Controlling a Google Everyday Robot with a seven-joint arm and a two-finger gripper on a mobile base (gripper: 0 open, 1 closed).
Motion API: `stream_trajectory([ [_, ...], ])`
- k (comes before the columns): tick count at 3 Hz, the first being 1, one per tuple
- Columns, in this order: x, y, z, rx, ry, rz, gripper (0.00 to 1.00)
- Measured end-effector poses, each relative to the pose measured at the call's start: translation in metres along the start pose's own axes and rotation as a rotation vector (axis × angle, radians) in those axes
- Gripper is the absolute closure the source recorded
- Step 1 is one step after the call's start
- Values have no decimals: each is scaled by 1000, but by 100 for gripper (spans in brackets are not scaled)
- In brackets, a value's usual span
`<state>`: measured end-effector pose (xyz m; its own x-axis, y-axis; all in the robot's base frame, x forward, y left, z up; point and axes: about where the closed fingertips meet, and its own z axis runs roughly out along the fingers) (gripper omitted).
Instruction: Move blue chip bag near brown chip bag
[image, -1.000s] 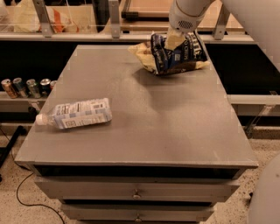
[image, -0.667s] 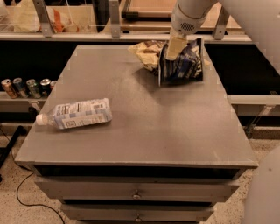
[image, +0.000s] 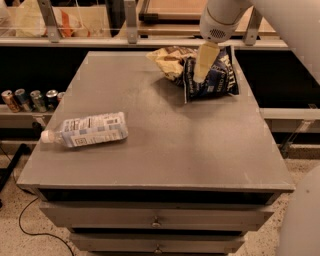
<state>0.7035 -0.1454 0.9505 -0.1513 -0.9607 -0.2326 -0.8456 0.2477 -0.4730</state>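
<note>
Blue chip bag (image: 217, 75), now free of my open pincer (image: 199, 76), has swung right beside the brown chip bag (image: 167, 59), so I'm nearly done.

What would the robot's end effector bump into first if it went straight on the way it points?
The blue chip bag. The end effector points down over the far side of the table, seemingly right against the bag, though depth is unclear.

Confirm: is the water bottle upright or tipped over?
Tipped: the water bottle lies on its side on the table, cap pointing left. The gripper is at the far side, at the blue chip bag.
</note>
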Motion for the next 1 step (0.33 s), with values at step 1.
stream_trajectory([
  [1, 7, 2, -2, -19, -22, 0, 0],
])
